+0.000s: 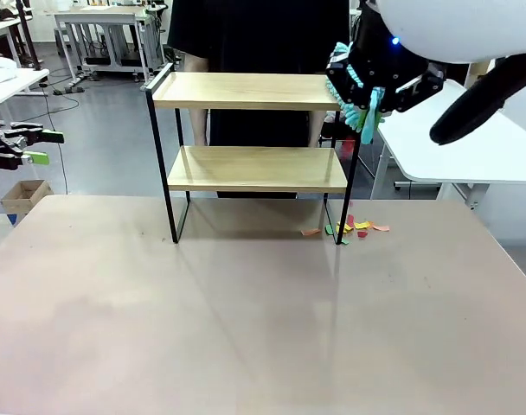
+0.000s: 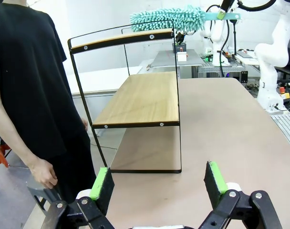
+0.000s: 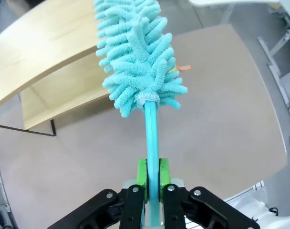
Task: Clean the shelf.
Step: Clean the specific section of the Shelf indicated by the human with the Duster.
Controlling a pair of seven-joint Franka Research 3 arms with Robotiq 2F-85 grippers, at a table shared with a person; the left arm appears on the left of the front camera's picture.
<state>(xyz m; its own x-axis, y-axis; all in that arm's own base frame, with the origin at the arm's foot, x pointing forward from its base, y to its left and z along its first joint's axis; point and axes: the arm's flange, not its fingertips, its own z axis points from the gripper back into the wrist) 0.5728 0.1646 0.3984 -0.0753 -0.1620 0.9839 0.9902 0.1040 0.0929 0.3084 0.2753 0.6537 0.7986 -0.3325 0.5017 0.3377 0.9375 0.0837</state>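
Observation:
The shelf (image 1: 246,90) stands at the far middle of the table, both wooden boards bare. My right gripper (image 1: 377,93) hovers at the top board's right end, shut on the handle of a teal fluffy duster (image 1: 356,108). In the right wrist view the duster (image 3: 138,62) rises from the gripper (image 3: 152,174), its head above the shelf's (image 3: 35,52) corner. My left gripper (image 1: 41,147) hangs open off the table's left side. In the left wrist view this gripper (image 2: 159,183) faces the shelf's (image 2: 140,98) end, and the duster (image 2: 169,18) shows over the top board.
Small coloured paper scraps (image 1: 354,228) lie on the table by the shelf's right front leg. A person in black (image 1: 254,35) stands behind the shelf, one hand (image 2: 42,174) hanging down. A white side table (image 1: 471,147) stands at the right, a cardboard box (image 1: 21,194) on the floor at left.

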